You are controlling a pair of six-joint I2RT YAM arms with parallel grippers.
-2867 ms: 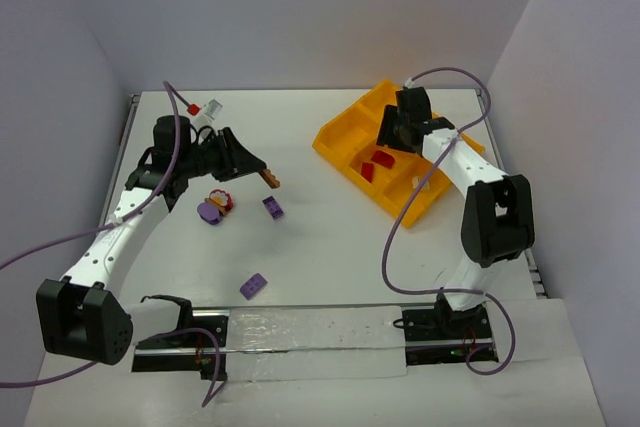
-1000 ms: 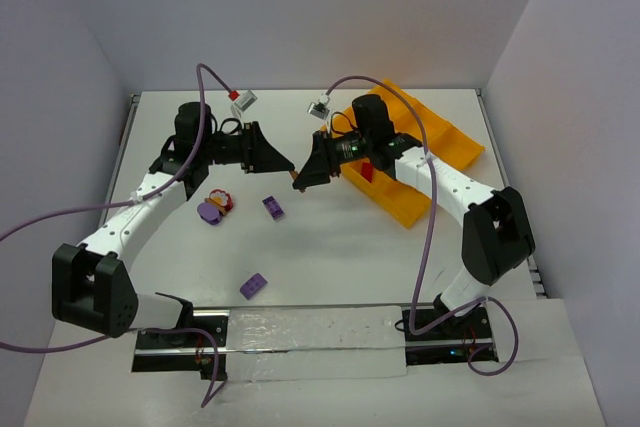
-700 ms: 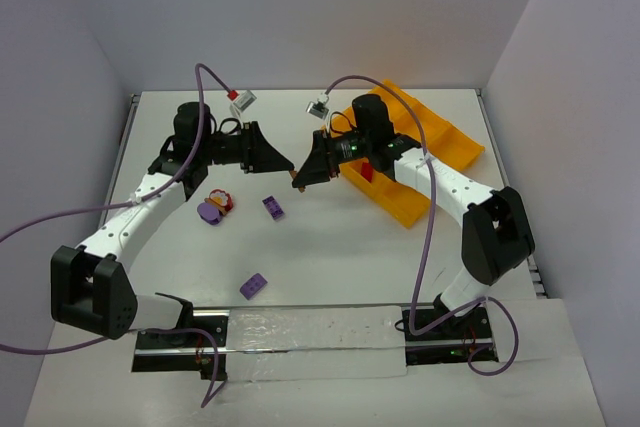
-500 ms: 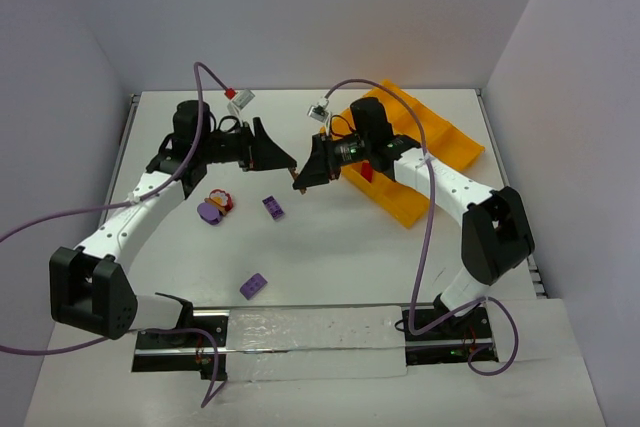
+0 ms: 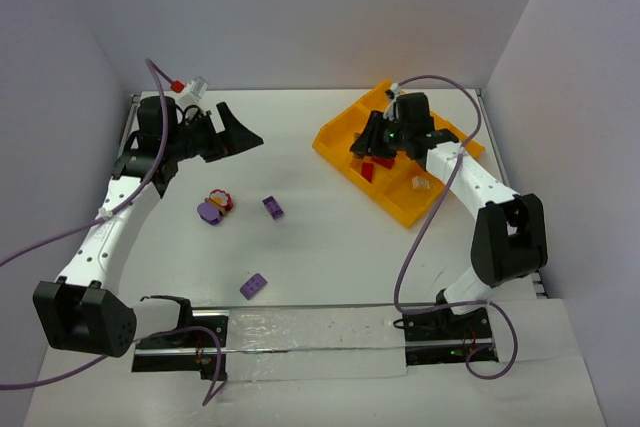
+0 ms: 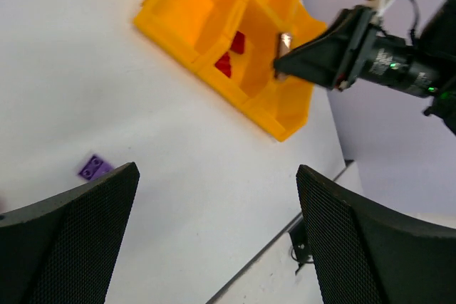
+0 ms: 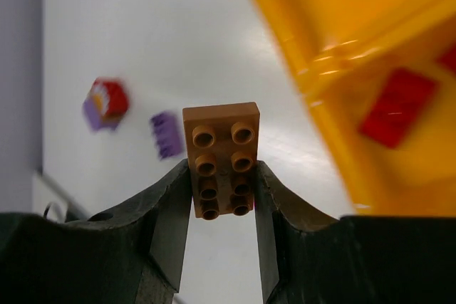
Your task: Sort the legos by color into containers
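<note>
Our right claw (image 7: 221, 176) grips a brown brick (image 7: 219, 149) over the tray (image 5: 335, 137), where red bricks (image 5: 378, 160) lie. Our left claw (image 6: 214, 226) gapes empty. Two purple bricks (image 5: 273, 208) and a mixed cluster (image 5: 214, 207) wait unsorted on the desk (image 5: 330, 237).

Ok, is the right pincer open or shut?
Shut: the right pincer clamps the brown lego brick by its sides.

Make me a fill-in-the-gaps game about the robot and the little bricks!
The brick in the right gripper is ___.
The left gripper is ___ and holds nothing.
The two bricks lying together in one compartment of the tray are ___.
The two single bricks on the table are ___.
Missing words: brown, open, red, purple.
</note>
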